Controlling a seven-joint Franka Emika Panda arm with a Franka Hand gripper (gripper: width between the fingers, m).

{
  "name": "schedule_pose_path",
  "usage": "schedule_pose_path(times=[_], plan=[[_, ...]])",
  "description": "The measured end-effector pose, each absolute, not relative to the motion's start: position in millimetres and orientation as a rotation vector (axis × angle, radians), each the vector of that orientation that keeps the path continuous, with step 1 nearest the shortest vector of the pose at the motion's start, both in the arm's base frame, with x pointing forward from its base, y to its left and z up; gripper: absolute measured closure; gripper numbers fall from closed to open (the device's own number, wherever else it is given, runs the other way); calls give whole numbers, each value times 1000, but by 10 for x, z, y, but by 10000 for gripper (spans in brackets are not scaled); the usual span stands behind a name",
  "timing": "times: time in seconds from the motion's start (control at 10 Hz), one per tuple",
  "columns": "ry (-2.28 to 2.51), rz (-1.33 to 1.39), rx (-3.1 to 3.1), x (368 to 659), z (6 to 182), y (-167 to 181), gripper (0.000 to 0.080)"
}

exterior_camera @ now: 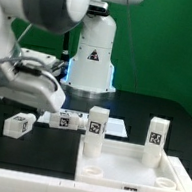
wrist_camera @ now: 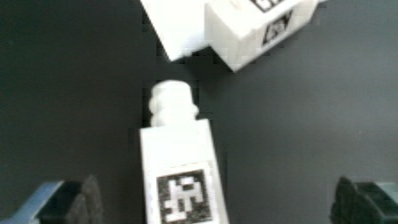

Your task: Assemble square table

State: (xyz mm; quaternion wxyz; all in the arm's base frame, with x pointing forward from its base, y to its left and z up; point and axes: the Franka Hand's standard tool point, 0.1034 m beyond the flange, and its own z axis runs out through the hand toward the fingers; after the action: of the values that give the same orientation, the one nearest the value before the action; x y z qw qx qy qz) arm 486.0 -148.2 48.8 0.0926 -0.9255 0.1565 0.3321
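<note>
White rimmed square top (exterior_camera: 132, 173) lay at the exterior view's right, two tagged upright legs (exterior_camera: 97, 125) stood on its far corners, a loose leg (wrist_camera: 178, 165), tagged and peg-ended, lay flat within the gripper (wrist_camera: 217, 203), jaws spread wide, touching neither.

A white leg (wrist_camera: 183, 150) is being seen lying flat on the black table (wrist_camera: 302, 130), between the two dark fingers (wrist_camera: 63, 200) of the end effector (wrist_camera: 217, 203). The fingers are being held wide apart, with neither touching the leg. A black-and-white tag (wrist_camera: 183, 195) is being shown on the leg's face near the fingers, and its rounded peg (wrist_camera: 173, 100) is being pointed away from them. Beyond the peg, a second tagged white block (wrist_camera: 263, 35) is being seen beside a plain white piece (wrist_camera: 178, 30), both blurred.
</note>
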Motion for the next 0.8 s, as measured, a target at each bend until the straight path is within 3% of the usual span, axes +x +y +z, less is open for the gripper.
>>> schedule_pose_path(times=[0.4,0.8], plan=[[426,966,-2748,4858,473,-1511,151],[428,1178,-2639,4945,450,-1573,151]])
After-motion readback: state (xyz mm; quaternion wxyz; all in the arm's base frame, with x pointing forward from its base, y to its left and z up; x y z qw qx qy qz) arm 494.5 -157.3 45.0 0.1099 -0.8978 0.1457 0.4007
